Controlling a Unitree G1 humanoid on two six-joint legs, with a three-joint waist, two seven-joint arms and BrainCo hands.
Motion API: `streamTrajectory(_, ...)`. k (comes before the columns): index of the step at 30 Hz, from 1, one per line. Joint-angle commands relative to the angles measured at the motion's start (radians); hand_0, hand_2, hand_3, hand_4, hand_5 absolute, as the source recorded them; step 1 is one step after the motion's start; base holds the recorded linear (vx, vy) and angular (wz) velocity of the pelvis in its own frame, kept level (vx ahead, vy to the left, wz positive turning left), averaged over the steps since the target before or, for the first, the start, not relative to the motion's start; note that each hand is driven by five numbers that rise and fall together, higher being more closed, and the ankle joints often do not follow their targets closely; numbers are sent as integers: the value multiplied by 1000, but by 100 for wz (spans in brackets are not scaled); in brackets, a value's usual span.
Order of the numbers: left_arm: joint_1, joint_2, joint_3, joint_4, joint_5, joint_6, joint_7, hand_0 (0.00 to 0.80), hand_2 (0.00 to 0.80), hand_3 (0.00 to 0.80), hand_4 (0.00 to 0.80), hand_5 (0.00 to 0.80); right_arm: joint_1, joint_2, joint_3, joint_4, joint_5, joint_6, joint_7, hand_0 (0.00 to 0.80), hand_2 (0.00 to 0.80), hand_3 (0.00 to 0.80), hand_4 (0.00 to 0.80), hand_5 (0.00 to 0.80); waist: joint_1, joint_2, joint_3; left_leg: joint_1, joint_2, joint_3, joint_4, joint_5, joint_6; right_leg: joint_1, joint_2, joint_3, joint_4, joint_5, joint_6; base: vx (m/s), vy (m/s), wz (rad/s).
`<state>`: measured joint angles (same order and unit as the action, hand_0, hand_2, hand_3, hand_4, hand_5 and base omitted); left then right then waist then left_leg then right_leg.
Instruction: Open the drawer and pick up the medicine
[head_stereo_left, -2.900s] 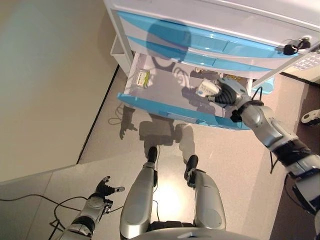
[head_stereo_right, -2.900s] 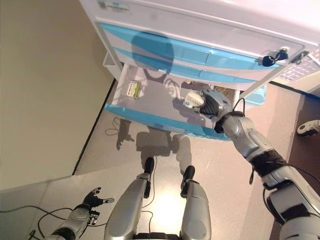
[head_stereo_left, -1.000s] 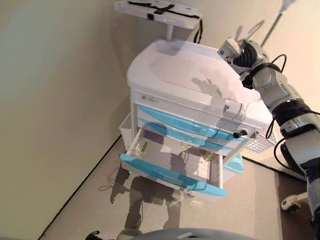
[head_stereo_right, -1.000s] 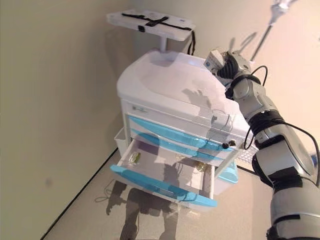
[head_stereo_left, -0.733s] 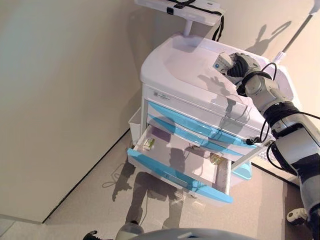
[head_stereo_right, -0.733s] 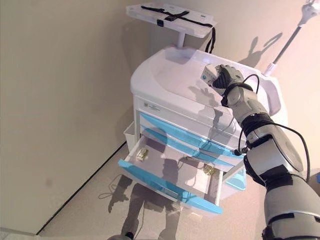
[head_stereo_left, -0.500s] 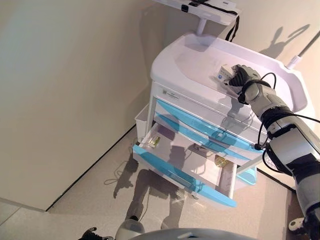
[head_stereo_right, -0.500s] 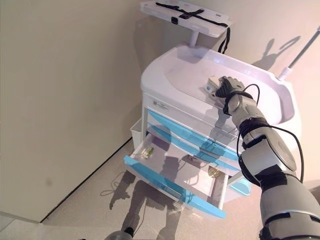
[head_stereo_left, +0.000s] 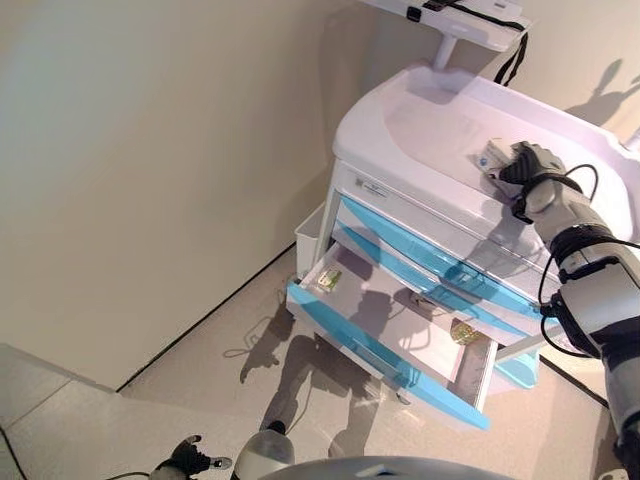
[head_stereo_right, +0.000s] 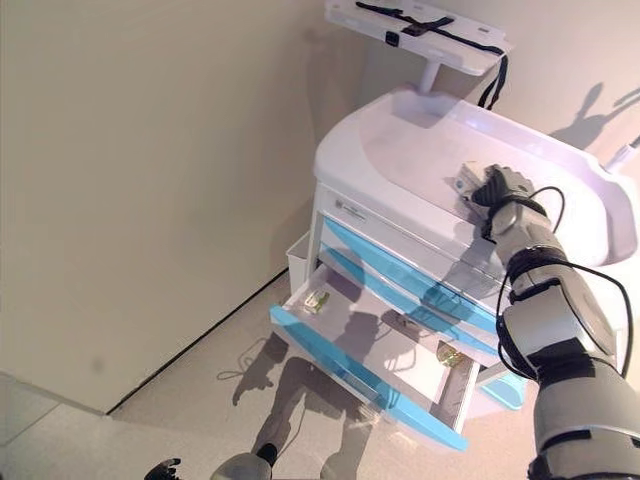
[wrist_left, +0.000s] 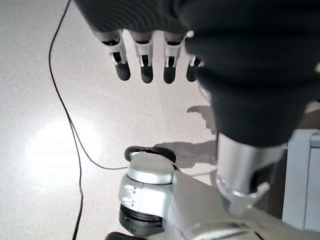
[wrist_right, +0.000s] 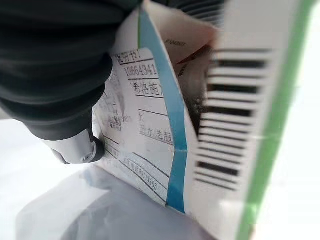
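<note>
My right hand (head_stereo_left: 537, 175) is shut on the medicine box (head_stereo_left: 494, 156), a white carton with a blue stripe, a barcode and a green edge (wrist_right: 165, 125). It holds the box low over the right part of the cart's white top (head_stereo_left: 430, 130); I cannot tell whether the box touches it. Below, the cart's lowest blue-fronted drawer (head_stereo_left: 380, 352) stands pulled out, with one small packet (head_stereo_left: 328, 279) at its left end and another (head_stereo_left: 463, 332) at its right. My left hand (wrist_left: 145, 55) hangs open near the floor, far from the cart.
The cart stands against a beige wall, with a small white side bin (head_stereo_left: 310, 235) on its left. A white tray with black straps (head_stereo_right: 420, 20) sits on a post behind the cart top. Two shut blue drawers lie above the open one.
The camera has swung. My right hand has carried the box out of the drawer, up over the cart and down to its top. The drawer has stayed open.
</note>
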<state>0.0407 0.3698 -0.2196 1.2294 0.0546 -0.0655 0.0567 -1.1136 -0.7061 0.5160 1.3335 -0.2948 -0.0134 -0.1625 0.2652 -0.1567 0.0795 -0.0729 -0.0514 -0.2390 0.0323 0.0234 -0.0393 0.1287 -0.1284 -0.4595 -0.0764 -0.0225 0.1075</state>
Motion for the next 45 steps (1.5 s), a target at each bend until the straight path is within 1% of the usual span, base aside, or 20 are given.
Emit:
streamTrajectory(1, -20, 6, -33, -2, -7, -20, -4, 0, 0, 0, 0, 0, 26, -78, 49, 4, -23, 20, -47, 800, 800, 800, 800, 800, 15, 25, 4, 12, -47, 13, -39, 1, 35, -62, -1, -8, 112, 9, 22, -30, -7, 20)
streamTrajectory(3, -22, 3, -34, -3, -9, -21, -2, 0, 0, 0, 0, 0, 25, -91, 54, -8, -29, 18, -57, 800, 800, 800, 800, 800, 13, 30, 9, 8, -48, 9, -39, 4, 34, -66, -2, -11, 114, 8, 21, -22, -3, 13)
streamTrajectory(4, -22, 1, -34, -1, -8, -22, -1, 0, 0, 0, 0, 0, 23, -98, 55, -12, -34, 19, -62, 690, 690, 690, 690, 690, 11, 32, 10, 7, -48, 7, -39, 5, 34, -67, -2, -12, 115, 8, 21, -9, -8, 6)
streamTrajectory(5, -23, 0, -36, -3, -8, -21, -1, 0, 0, 0, 0, 0, 23, -100, 57, -17, -37, 20, -66, 0, 0, 0, 0, 0, 10, 34, 11, 6, -47, 5, -39, 5, 33, -68, -3, -13, 115, 8, 21, 0, 0, 0)
streamTrajectory(15, -26, -17, -44, 12, -3, -20, 2, 0, 0, 0, 0, 0, 33, -82, 61, -27, -33, 18, -62, 0, 0, 0, 0, 0, -12, 36, 7, 19, -41, 13, -43, 3, 32, -64, -3, -8, 118, 3, 17, 0, 0, 0)
streamTrajectory(18, -26, -21, -43, 15, -3, -20, 0, 0, 0, 0, 0, 0, 42, -74, 58, -47, -24, 13, -57, 0, 0, 0, 0, 0, -27, 36, 1, 27, -37, 27, -43, -1, 33, -62, -1, 5, 118, 2, 17, 0, 0, 0)
streamTrajectory(23, -17, -39, -36, 38, 12, -18, -3, 0, 0, 0, 0, 0, 72, -68, 26, -144, 12, -1, -76, 0, 0, 0, 0, 0, -69, 40, -18, 51, -22, 73, -49, -9, 35, -61, 3, 49, 113, 7, 15, -13, 10, -18)
streamTrajectory(24, -17, -39, -36, 38, 12, -18, -3, 0, 0, 0, 0, 0, 72, -68, 25, -144, 12, -1, -76, 0, 0, 0, 0, 0, -69, 40, -17, 52, -22, 74, -49, -9, 35, -61, 3, 49, 113, 7, 15, -29, 8, -19)
streamTrajectory(25, -14, -44, -28, 43, 17, -17, 1, 0, 0, 0, 0, 0, 88, -77, 13, -206, 12, -7, -91, 0, 0, 0, 0, 0, -88, 44, -23, 61, -18, 91, -52, -12, 36, -60, 4, 66, 113, 8, 14, -28, 6, -32)
streamTrajectory(28, -11, -52, -24, 47, 23, -18, 1, 0, 0, 0, 0, 0, 135, -90, -42, -277, 41, -17, -126, 0, 0, 0, 0, 0, -102, 49, -32, 72, -13, 107, -57, -14, 36, -57, 5, 82, 111, 10, 14, -24, 7, -33)
streamTrajectory(29, -6, -58, -15, 50, 24, -19, 4, 0, 0, 0, 0, 0, 191, -101, -105, -380, 73, -29, -148, 0, 0, 0, 0, 0, -119, 55, -38, 82, -9, 120, -61, -16, 37, -56, 7, 95, 111, 10, 14, -17, 4, -15)
streamTrajectory(30, -6, -58, -16, 50, 24, -19, 4, 0, 0, 0, 0, 0, 192, -101, -106, -380, 73, -28, -148, 0, 0, 0, 0, 0, -118, 55, -38, 82, -9, 120, -61, -16, 37, -56, 7, 96, 111, 10, 14, -36, 3, -23)
streamTrajectory(33, 0, -62, -6, 52, 36, -22, 0, 0, 0, 0, 0, 0, 281, -130, -182, -460, 104, -58, -160, 0, 0, 0, 0, 0, -141, 65, -48, 98, -1, 146, -68, -18, 37, -54, 11, 121, 106, 13, 14, -35, -4, -28)
streamTrajectory(34, 3, -65, 0, 57, 40, -23, 0, 0, 0, 0, 0, 0, 311, -131, -222, -484, 136, -72, -171, 0, 0, 0, 0, 0, -152, 70, -50, 102, 0, 154, -69, -19, 37, -55, 13, 130, 104, 13, 14, -45, -1, -33)
streamTrajectory(35, 7, -67, 9, 61, 47, -24, -1, 0, 0, 0, 0, 0, 386, -125, -302, -532, 178, -89, -188, 0, 0, 0, 0, 0, -163, 76, -57, 111, 3, 175, -69, -24, 39, -55, 16, 151, 103, 15, 14, -36, 2, -37)
streamTrajectory(36, 7, -67, 8, 61, 46, -24, -1, 0, 0, 0, 0, 0, 387, -125, -303, -533, 178, -89, -188, 0, 0, 0, 0, 0, -161, 76, -57, 112, 3, 176, -69, -24, 39, -55, 16, 151, 103, 15, 14, -47, -5, -41)
streamTrajectory(37, 8, -71, 21, 68, 53, -23, -2, 0, 0, 0, 0, 0, 445, -106, -359, -572, 218, -107, -189, 0, 0, 0, 0, 0, -181, 83, -60, 119, 6, 196, -64, -29, 40, -58, 20, 173, 104, 16, 14, -37, -7, -46)
streamTrajectory(40, 13, -82, 38, 70, 61, -20, -3, 0, 0, 0, 0, 0, 563, -69, -451, -634, 268, -121, -186, 0, 0, 0, 0, 0, -201, 90, -65, 135, 15, 228, -58, -38, 42, -60, 29, 208, 105, 17, 12, -42, -16, -42)
streamTrajectory(44, 19, -93, 43, 78, 73, -16, -4, 0, 0, 0, 0, 0, 662, -28, -522, -635, 294, -132, -190, 0, 0, 0, 0, 0, -214, 94, -70, 148, 20, 256, -51, -47, 43, -58, 37, 239, 102, 19, 12, -34, -22, -36)
streamTrajectory(45, 19, -105, 48, 80, 80, -17, -6, 0, 0, 0, 0, 0, 732, 10, -565, -628, 321, -142, -188, 0, 0, 0, 0, 0, -230, 99, -71, 154, 25, 275, -46, -51, 43, -60, 43, 259, 99, 21, 11, -61, -30, -31)
